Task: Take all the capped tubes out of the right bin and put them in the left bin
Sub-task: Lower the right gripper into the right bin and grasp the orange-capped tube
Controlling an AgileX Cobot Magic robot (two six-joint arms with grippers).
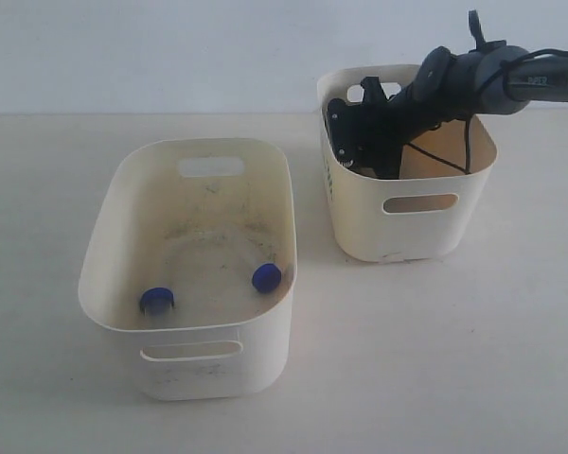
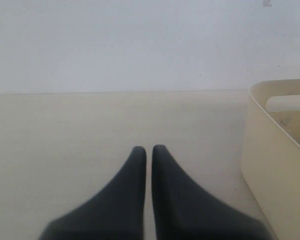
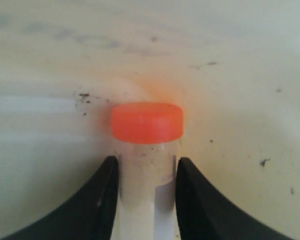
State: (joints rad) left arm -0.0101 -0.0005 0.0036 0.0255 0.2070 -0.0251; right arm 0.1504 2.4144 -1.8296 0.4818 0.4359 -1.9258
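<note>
Exterior: one blue-capped tube (image 1: 156, 301) and a second blue-capped tube (image 1: 266, 277) are seen at the near end of the left bin (image 1: 265, 359). The right arm (image 1: 492, 80) is angled down into the right bin (image 1: 360, 227), fingertips hidden.
Left wrist: the left gripper (image 2: 149, 149) is closed, empty, over the table (image 2: 65, 125).
Right wrist: the orange-capped tube (image 3: 146, 122) is clamped by the right gripper (image 3: 147, 162) just below its cap, over the bin floor.
</note>
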